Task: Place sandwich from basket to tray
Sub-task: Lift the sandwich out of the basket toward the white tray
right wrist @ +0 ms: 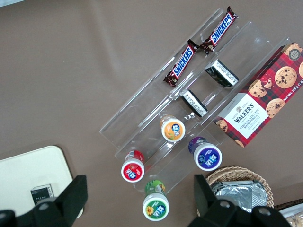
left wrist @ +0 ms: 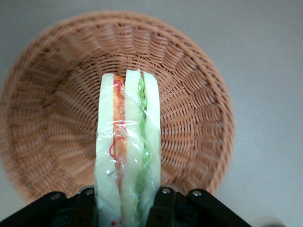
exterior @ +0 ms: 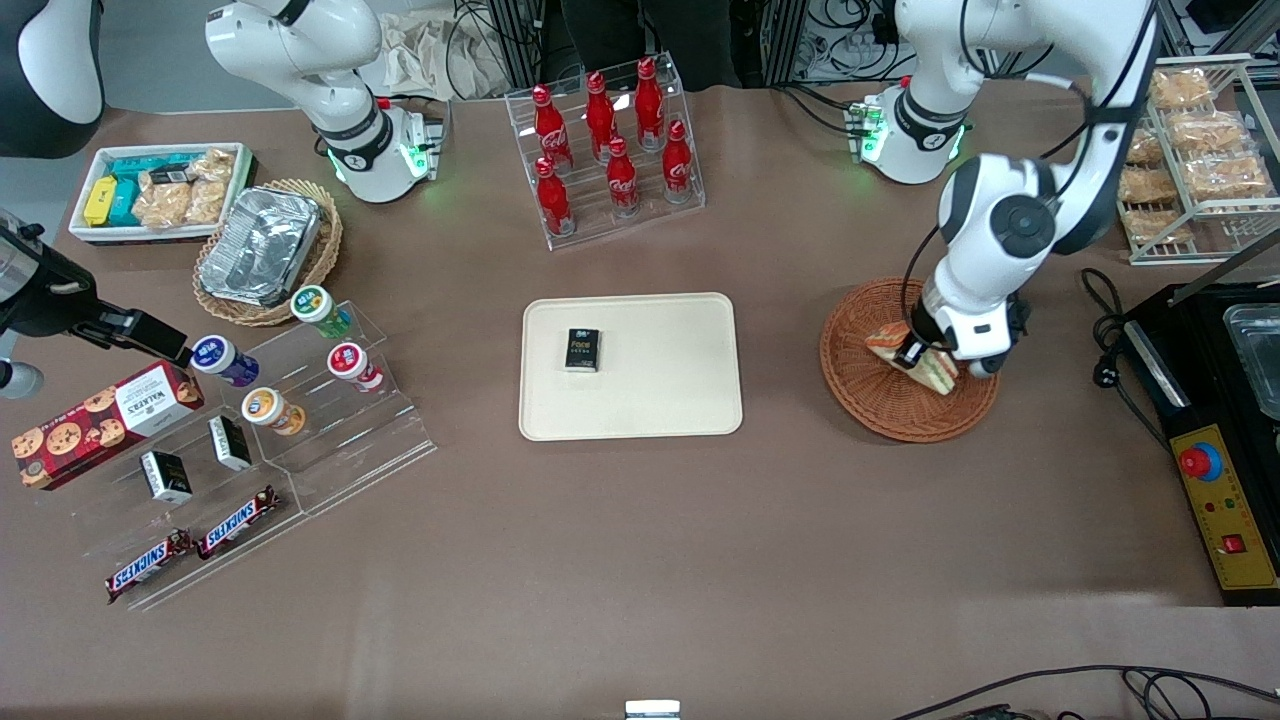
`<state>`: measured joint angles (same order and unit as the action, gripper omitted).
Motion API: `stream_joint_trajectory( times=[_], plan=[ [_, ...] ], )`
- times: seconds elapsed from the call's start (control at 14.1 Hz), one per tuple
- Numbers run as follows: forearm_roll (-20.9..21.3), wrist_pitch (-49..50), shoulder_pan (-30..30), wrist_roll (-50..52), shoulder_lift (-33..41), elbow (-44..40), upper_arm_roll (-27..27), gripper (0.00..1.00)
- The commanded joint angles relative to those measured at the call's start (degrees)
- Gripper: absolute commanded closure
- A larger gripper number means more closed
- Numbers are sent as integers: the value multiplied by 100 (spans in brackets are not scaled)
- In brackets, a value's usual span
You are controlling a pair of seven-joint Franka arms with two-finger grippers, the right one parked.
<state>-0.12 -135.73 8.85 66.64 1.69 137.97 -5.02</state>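
A: Look at the working arm's end of the bench (exterior: 640, 560), that brown covering with faint creases. The end effector (exterior: 915, 355) is over the reddish basket (exterior: 860, 390), clamped on the sandwich (exterior: 925, 365).

B: The wrist camera shows it well: fingers (left wrist: 163, 208) pressed on both bread faces, the sandwich (left wrist: 128, 151) wrapped in clear film, orange and green layers edge-on, the basket (left wrist: 199, 118) weave underneath. I can't tell whether it touches the weave.

A: The cream tray (exterior: 650, 400) sits mid-bench, well apart from the basket, with only a small black box (exterior: 582, 350) on it.

B: Red bottles (exterior: 610, 150) in a clear rack sit farther from the front camera than the tray. Toward the parked arm's end there's a foil container (exterior: 262, 245) in a paler basket, plus cups, a cookie box (exterior: 100, 420) and chocolate bars (exterior: 190, 550) on clear steps.

A: Cables along the room's edge, too.
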Motion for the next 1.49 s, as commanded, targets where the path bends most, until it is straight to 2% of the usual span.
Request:
stream_joint_trajectory(
  times=[0.0, 0.21, 0.35, 0.85, 1.13, 1.28, 1.42],
  plan=[
    [30, 993, 47, -169, 490, -611, -77, 100],
    [-58, 2196, 46, -589, 464, -1542, -279, 100],
    [-58, 2393, 47, -731, 446, -1782, -577, 100],
    [3, 1929, 47, -1556, 244, -2055, -1974, 100],
    [-23, 1419, 117, -2208, -177, -2046, -2336, 100],
    [143, 1103, 458, -2208, -449, -2020, -2354, 100],
    [642, 813, 582, -2112, -826, -1993, -2354, 100]
  ],
)
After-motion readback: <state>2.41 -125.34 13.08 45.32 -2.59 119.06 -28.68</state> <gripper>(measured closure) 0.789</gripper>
